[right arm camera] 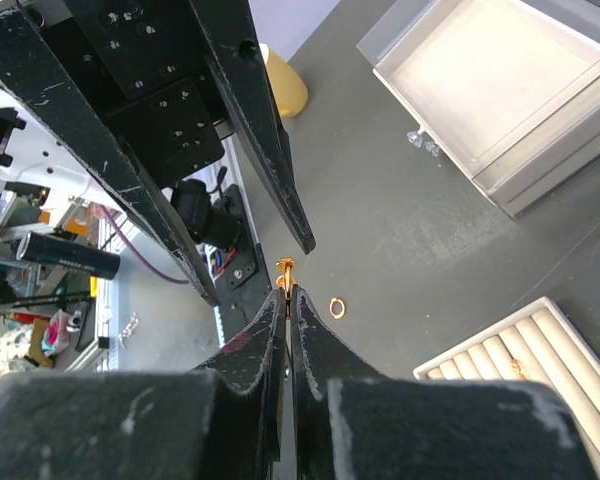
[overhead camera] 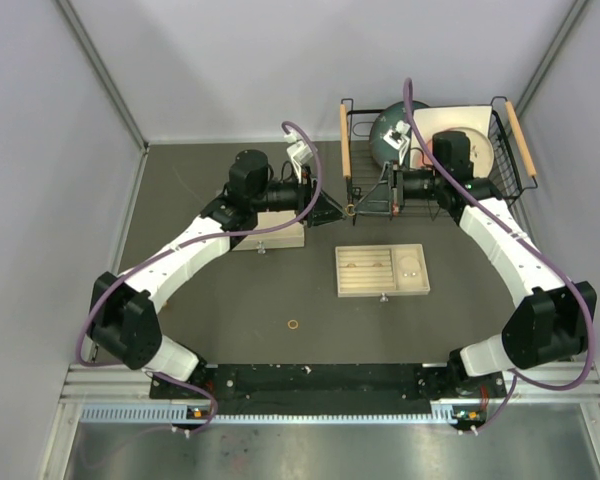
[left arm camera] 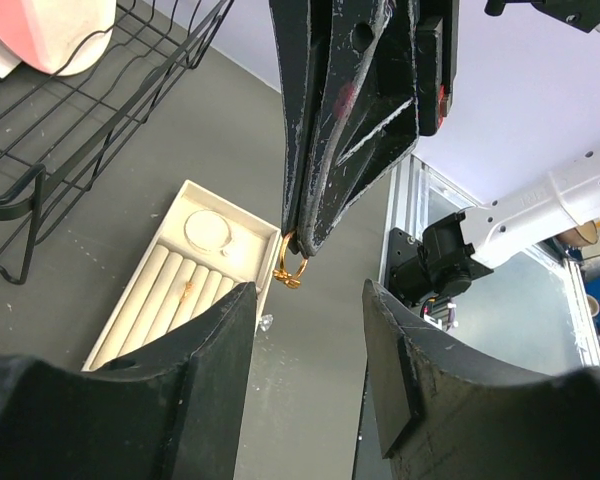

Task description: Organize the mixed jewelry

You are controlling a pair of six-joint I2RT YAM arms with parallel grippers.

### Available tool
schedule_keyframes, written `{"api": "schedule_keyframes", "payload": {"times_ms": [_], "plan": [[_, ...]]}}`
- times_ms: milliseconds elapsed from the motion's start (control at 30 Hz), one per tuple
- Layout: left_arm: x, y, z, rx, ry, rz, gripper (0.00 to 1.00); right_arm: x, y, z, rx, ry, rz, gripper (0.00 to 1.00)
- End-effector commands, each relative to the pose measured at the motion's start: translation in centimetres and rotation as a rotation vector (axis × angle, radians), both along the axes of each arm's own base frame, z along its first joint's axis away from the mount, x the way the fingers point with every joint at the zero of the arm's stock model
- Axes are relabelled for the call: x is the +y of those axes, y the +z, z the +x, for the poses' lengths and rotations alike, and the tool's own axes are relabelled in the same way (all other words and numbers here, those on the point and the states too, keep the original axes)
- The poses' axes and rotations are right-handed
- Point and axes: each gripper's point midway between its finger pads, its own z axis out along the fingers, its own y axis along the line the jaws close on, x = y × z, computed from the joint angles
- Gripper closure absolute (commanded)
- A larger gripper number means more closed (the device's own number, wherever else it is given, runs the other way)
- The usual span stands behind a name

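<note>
The gold ring (right arm camera: 285, 268) I'm working with is off the worktop (overhead camera: 230, 300), pinched at the very tips of the right tool (right arm camera: 287, 292), whose jaws are together on it. It hangs toward the far edge of the worktop, about mid-width, between the beige tray (overhead camera: 380, 294) and the wire basket (overhead camera: 510, 165). The left tool (left arm camera: 310, 295) faces it tip to tip, jaws apart and nothing in them. From the left wrist view the ring sits just beyond that tool's fingertips rather than between them. I read this as a pass between arms, or a regrip, not yet made.

Judging by the tray, part of the job is done. The silver hoop (left arm camera: 208, 228) lies in the square compartment at one end, and at least one small ring (left arm camera: 187, 291) sits among the padded rolls.

What is left: the held ring needs a slot, and a loose ring (overhead camera: 294, 325) lies on the bare worktop toward the near edge, left of the tray and well apart from it. I'd call it roughly half done. Whether the shallow box (overhead camera: 275, 238) under the left arm holds any jewelry, I cannot tell.
</note>
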Motion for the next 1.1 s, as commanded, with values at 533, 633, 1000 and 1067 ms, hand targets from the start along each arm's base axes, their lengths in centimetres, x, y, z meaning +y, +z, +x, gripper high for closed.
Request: {"api": "schedule_keyframes", "payload": {"times_ms": [533, 633, 1000, 1067], "plan": [[-0.7, 1.9, 0.7, -0.012, -0.018, -0.055, 0.67, 0.3, 2.8, -0.5, -0.093, 0.019, 0.048, 1.00], [-0.8, 1.8, 0.7, -0.006, -0.022, -0.057, 0.68, 0.4, 2.7, -0.6, -0.092, 0.020, 0.047, 1.00], [-1.0, 2.5, 0.4, 0.005, -0.044, -0.082, 0.69, 0.5, 2.0, -0.8, -0.088, 0.018, 0.036, 1.00], [-0.9, 2.7, 0.4, 0.004, -0.045, -0.085, 0.74, 0.5, 1.8, -0.8, -0.088, 0.018, 0.034, 1.00]]}}
